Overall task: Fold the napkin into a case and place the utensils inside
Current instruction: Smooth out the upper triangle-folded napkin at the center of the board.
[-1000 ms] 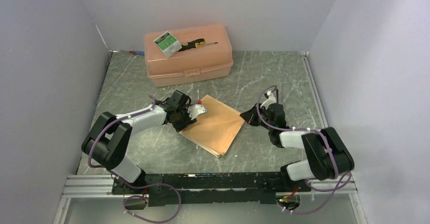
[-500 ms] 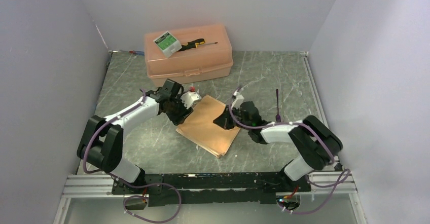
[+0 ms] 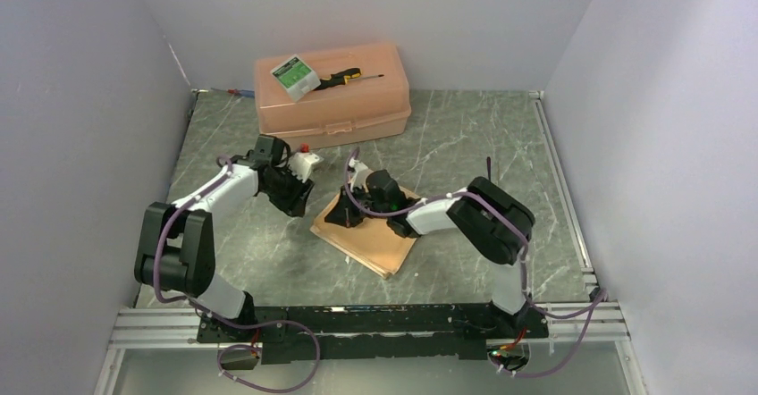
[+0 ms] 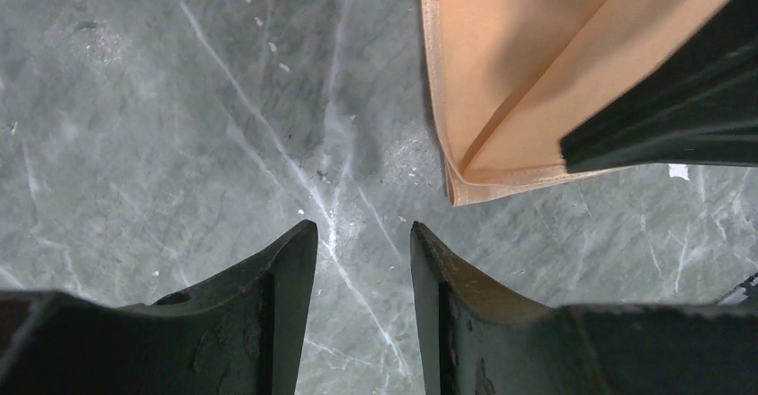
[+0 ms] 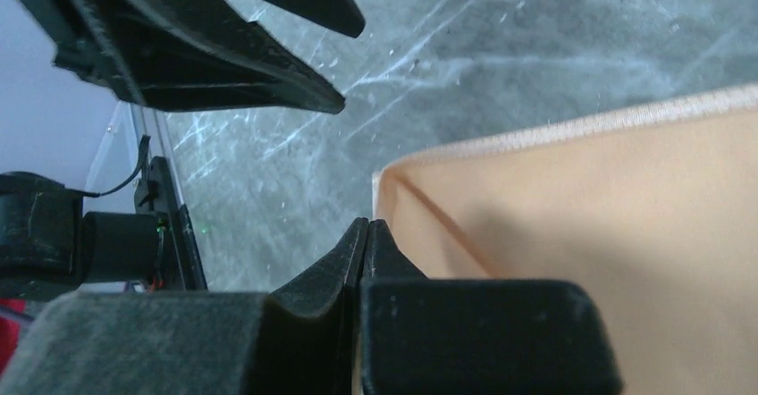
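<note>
The peach-orange napkin lies folded flat on the marble table, and its layered corner shows in the left wrist view. My right gripper is shut and low over the napkin's left edge. Its tips are pressed together beside the cloth, with nothing seen between them. My left gripper stands open just left of the napkin, only bare table in its gap. One thin dark utensil pokes out behind the right arm's elbow.
A rigid peach plastic box stands at the back, carrying a small green-and-white box and a black-and-yellow screwdriver. Grey walls close the left, back and right sides. The right arm stretches across the table's middle.
The right gripper has swept left across the napkin, from its right edge to its left edge. The left gripper has drawn back to the left, off the cloth.
</note>
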You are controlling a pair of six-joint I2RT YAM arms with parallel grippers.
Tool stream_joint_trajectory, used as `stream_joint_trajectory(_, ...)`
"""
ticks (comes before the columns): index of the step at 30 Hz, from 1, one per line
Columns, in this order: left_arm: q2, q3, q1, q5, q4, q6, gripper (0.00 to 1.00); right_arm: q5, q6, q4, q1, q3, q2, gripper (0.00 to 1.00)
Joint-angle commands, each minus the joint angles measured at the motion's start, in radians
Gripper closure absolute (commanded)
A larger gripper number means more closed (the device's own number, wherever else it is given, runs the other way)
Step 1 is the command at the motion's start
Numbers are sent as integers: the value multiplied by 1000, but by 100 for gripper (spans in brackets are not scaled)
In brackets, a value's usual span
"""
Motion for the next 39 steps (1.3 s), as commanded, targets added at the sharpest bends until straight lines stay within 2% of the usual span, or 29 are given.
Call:
stream_joint_trajectory(1, -42, 46, 49, 103, -56, -32, 51, -60, 2, 49, 3, 104, 79, 100)
stream_joint_trajectory(11, -93, 47, 129, 112, -95, -10, 50, -43, -66, 47, 15, 141, 221, 100)
stream_joint_trajectory(24, -56, 9, 130, 156, -37, -14, 48, -34, -66, 64, 21, 108, 32, 98)
stream_joint_trajectory(31, -8, 27, 65, 158, -2, -33, 45, -32, -46, 83, 9, -47, -41, 97)
stream_joint_trajectory(35, -2, 38, 13, 145, 8, -45, 45, -52, 14, 178, -9, -123, 35, 99)
stream_joint_trajectory(39, 0, 44, -21, 132, 10, -44, 45, -111, 51, 228, -32, -103, 133, 100)
